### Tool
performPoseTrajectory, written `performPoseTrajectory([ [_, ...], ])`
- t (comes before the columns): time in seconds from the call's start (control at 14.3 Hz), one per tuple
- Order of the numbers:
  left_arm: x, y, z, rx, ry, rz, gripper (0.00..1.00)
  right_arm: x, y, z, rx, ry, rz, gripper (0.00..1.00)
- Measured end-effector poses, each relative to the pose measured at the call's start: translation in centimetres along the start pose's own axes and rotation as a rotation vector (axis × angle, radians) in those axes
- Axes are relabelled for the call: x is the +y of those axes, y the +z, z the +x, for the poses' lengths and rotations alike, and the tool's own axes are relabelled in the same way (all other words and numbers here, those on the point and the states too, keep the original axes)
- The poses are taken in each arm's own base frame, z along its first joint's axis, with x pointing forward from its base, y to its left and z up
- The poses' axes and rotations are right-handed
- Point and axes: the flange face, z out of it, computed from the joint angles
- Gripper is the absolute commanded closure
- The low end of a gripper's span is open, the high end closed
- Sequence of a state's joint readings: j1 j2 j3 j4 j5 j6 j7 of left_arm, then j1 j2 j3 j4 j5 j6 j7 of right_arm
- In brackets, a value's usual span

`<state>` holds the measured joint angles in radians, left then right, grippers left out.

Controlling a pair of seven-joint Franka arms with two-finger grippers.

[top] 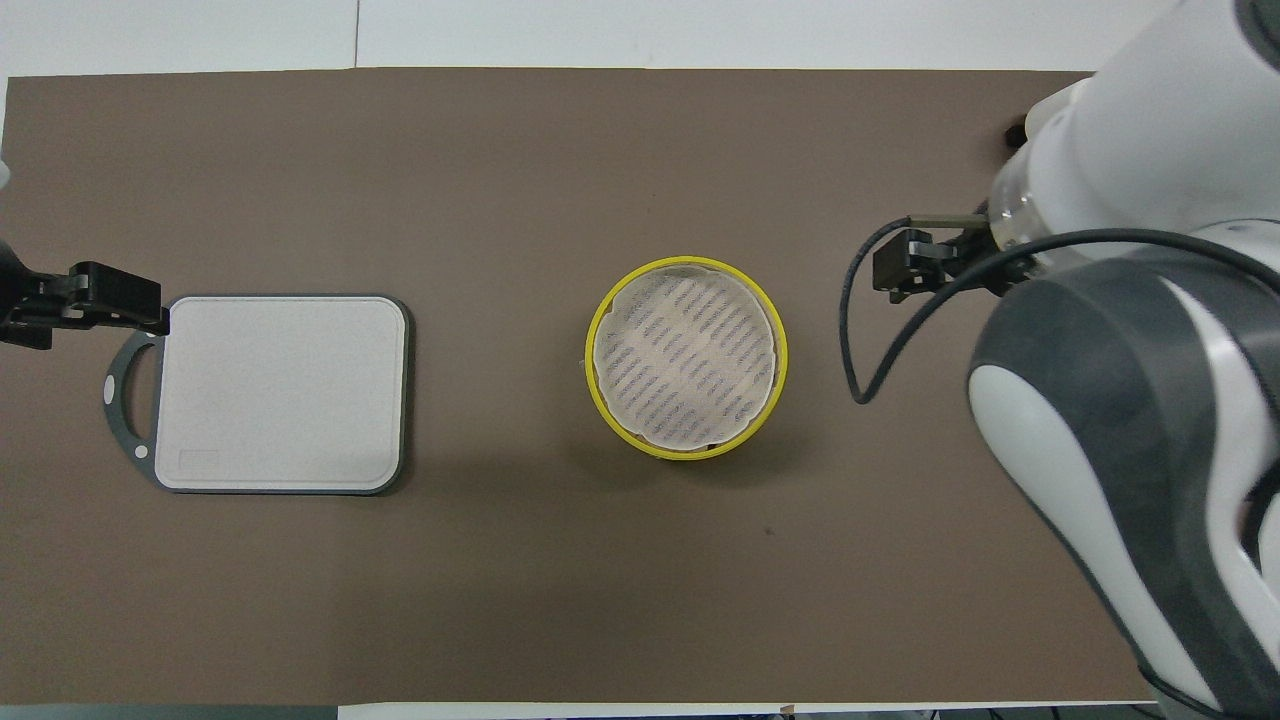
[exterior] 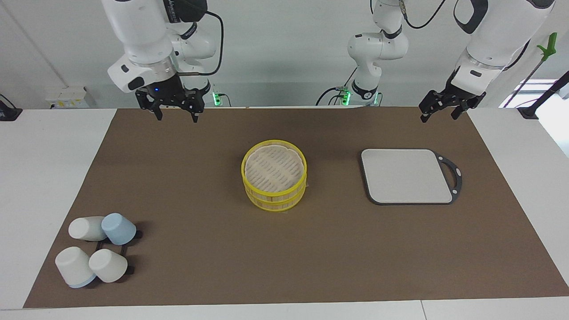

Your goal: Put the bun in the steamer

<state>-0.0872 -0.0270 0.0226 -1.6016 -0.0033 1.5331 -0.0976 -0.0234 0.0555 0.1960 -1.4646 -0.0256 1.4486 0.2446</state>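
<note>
The steamer [exterior: 274,175] stands mid-table, a round two-tier basket with yellow rims and a pale slotted top [top: 686,360] covering it. No bun shows in either view; it is hidden or out of view. My right gripper [exterior: 176,116] hangs high and open over the mat toward its own end of the table, apart from the steamer, with nothing between its fingers. In the overhead view the right arm's body hides part of that gripper. My left gripper [exterior: 438,116] waits open and empty in the air over the mat's side at the left arm's end, by the board's handle [top: 118,372].
A flat grey board with a dark rim [exterior: 406,175] [top: 280,390] lies beside the steamer toward the left arm's end. Several white and blue cups [exterior: 95,249] lie on a rack at the mat's corner farthest from the robots at the right arm's end.
</note>
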Motion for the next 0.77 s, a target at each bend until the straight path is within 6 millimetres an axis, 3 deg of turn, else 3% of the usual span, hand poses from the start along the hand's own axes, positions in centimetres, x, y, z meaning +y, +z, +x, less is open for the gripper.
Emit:
performPoseTrajectory([
  [0.21,0.0,0.0,0.0,0.000,0.000,0.000,0.00,2.5,0.1,0.1,0.015,-0.026,0.008,0.00],
  [0.77,0.0,0.0,0.0,0.000,0.000,0.000,0.00,3.2,0.6,0.7,0.038,-0.075,0.011,0.00],
])
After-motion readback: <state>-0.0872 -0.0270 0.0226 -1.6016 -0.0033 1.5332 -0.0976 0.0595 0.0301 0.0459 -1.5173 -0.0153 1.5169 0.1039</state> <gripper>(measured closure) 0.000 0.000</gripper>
